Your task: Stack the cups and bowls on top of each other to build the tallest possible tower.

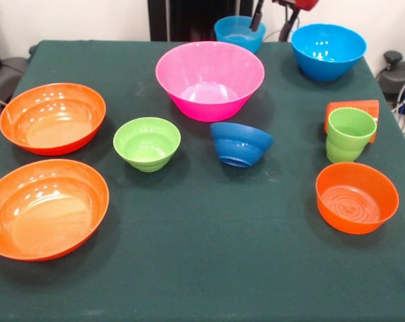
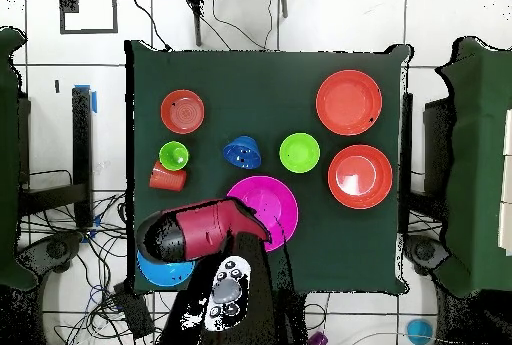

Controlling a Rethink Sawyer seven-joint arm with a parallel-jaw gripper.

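Observation:
My gripper [image 1: 273, 20] shows at the far edge of the front view, open. One finger [image 1: 257, 19] hangs at the right rim of a sky blue bowl [image 1: 235, 33]; the other is beside it, outside the bowl. A second sky blue bowl [image 1: 328, 50] stands to the right. The big pink bowl [image 1: 209, 80] stands alone on the cloth, nested in nothing. The lime green cup [image 1: 350, 134] stands upright, with the orange cup [image 1: 353, 107] lying on its side behind it. No tower stands.
Two wide orange bowls [image 1: 53, 117] [image 1: 46, 208] sit at the left. The small lime green bowl [image 1: 147, 143] and the tilted dark blue bowl [image 1: 241, 143] sit mid-table. The smaller orange bowl [image 1: 357, 196] is at the right. In the overhead view the red arm [image 2: 205, 226] covers the gripper.

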